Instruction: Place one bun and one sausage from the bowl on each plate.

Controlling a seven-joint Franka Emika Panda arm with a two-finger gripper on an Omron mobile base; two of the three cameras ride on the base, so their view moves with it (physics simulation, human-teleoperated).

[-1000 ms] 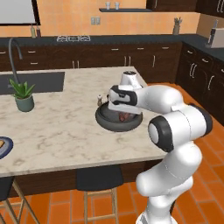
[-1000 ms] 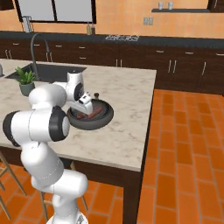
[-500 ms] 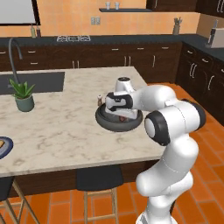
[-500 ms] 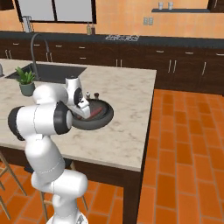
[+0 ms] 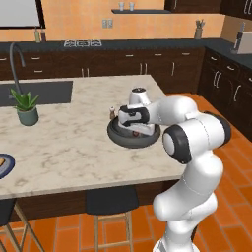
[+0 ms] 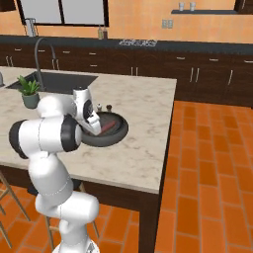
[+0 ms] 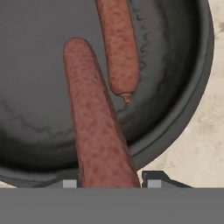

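Hand view: gripper (image 7: 109,183) at 6 o'clock, jaws closed on the near sausage (image 7: 94,127), which runs up toward 11 inside the bowl (image 7: 183,109). Second sausage (image 7: 119,46) lies at 12, just beside it. Left base view: plate (image 5: 4,165) at 9 o'clock edge, well apart from bowl.

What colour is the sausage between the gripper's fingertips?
Speckled dark reddish-brown; the sausage shows best in the hand view.
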